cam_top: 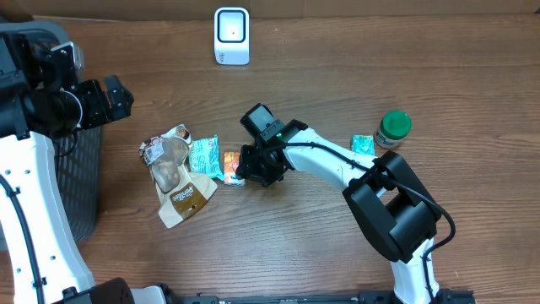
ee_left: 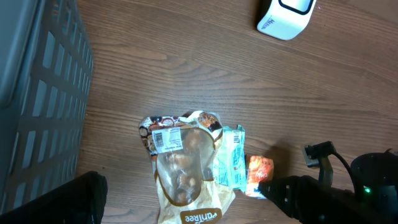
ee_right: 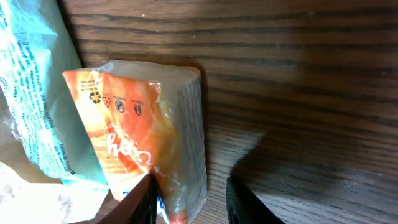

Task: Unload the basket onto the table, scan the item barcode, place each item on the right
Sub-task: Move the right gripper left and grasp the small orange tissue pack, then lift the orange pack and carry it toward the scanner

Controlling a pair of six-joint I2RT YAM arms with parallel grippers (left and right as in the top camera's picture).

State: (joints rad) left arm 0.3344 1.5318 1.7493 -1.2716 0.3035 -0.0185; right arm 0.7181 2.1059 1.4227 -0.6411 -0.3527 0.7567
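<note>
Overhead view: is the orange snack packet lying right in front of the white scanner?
No, the orange packet lies beside the teal packet, well apart from the scanner, which stands near the picture's top edge.

An orange packet (ee_right: 124, 124) with white lettering, a teal packet (cam_top: 203, 157) and a brown-and-clear bag (cam_top: 184, 196) on a brown wood-grain table (cam_top: 337, 67), alongside a white scanner (cam_top: 231, 35), green-lidded jar (cam_top: 393, 127) and dark grey mesh basket (cam_top: 80, 177).
</note>
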